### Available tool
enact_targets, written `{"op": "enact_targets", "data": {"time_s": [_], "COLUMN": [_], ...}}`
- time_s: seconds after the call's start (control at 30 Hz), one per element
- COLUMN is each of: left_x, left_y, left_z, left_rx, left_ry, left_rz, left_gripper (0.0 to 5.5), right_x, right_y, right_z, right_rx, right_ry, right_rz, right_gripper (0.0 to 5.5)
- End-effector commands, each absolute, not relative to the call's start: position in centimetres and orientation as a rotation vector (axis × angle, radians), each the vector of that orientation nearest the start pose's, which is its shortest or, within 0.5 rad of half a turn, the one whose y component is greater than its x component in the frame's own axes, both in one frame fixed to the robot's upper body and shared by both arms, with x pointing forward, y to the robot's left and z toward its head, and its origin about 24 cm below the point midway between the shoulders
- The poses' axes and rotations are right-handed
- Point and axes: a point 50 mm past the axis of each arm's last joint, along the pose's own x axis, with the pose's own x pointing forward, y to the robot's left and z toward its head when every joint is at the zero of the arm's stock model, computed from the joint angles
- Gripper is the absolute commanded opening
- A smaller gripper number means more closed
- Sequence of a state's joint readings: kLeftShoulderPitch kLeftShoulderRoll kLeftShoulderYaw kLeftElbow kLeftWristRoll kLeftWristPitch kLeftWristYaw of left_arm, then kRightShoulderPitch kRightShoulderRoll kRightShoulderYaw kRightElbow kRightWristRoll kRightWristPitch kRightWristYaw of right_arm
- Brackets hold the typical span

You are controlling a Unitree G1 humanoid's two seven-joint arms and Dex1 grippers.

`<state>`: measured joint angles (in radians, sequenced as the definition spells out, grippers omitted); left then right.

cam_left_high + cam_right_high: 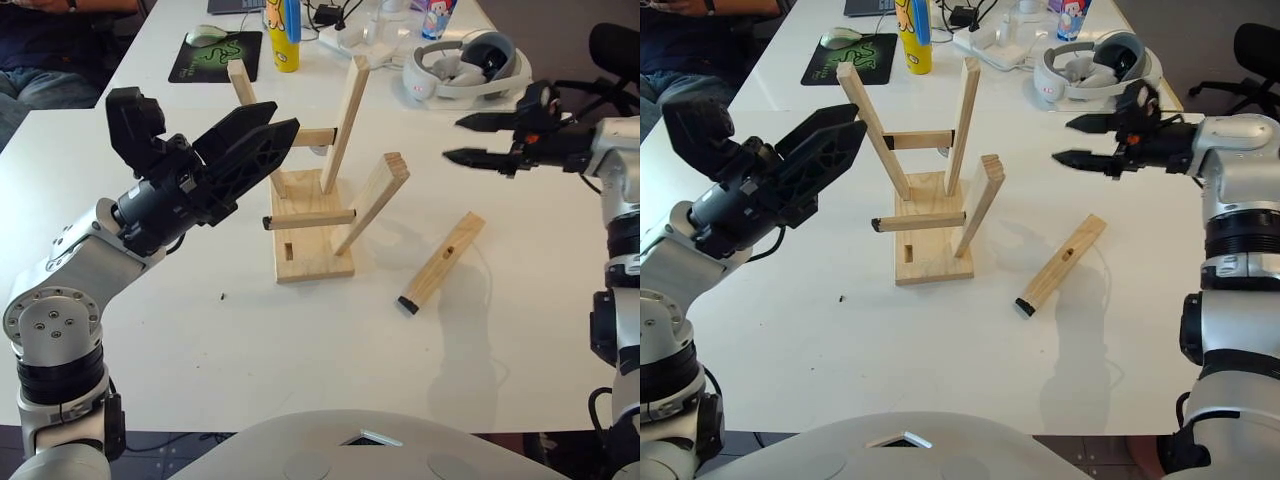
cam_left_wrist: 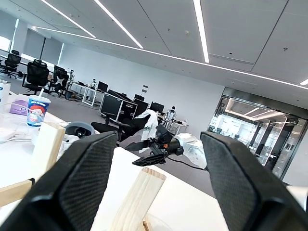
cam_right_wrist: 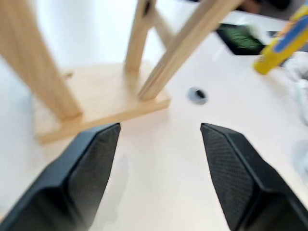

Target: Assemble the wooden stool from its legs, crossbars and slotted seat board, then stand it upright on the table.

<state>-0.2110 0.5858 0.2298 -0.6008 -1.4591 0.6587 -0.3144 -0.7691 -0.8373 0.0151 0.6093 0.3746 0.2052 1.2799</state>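
Above the table, left pincer and right pincer hang spread, flanking the stool; one leg lies loose.

The left pincer hides the middle of one leg; a dark speck is unidentifiably small.

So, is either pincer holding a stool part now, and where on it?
Nothing is held. The left pincer and the right pincer are both open, and the loose leg lies free on the table.
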Motion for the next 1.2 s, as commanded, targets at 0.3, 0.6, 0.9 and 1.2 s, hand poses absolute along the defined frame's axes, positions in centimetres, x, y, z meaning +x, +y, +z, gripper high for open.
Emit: {"op": "enact_targets", "data": {"time_s": [0.3,0.6,0.9,1.2], "left_x": [20.6,20.8,21.1,21.2], "left_y": [17.1,16.6,16.3,16.2], "left_z": [21.1,21.4,21.6,21.7], "left_rx": [-0.518,-0.522,-0.524,-0.522], "left_ry": [-0.173,-0.187,-0.187,-0.195], "left_rz": [-0.877,-0.887,-0.911,-0.919], "left_gripper": [3.22,3.22,3.22,3.22], "right_x": [27.7,25.6,25.4,25.8], "right_y": [-23.4,-21.2,-21.0,-20.6], "right_z": [12.5,11.6,8.7,7.8], "right_rx": [0.075,-0.062,0.051,0.054], "right_ry": [0.487,0.661,0.858,0.918], "right_rz": [0.32,-0.109,-0.337,-0.327], "right_gripper": [4.83,5.38,5.38,4.29]}}
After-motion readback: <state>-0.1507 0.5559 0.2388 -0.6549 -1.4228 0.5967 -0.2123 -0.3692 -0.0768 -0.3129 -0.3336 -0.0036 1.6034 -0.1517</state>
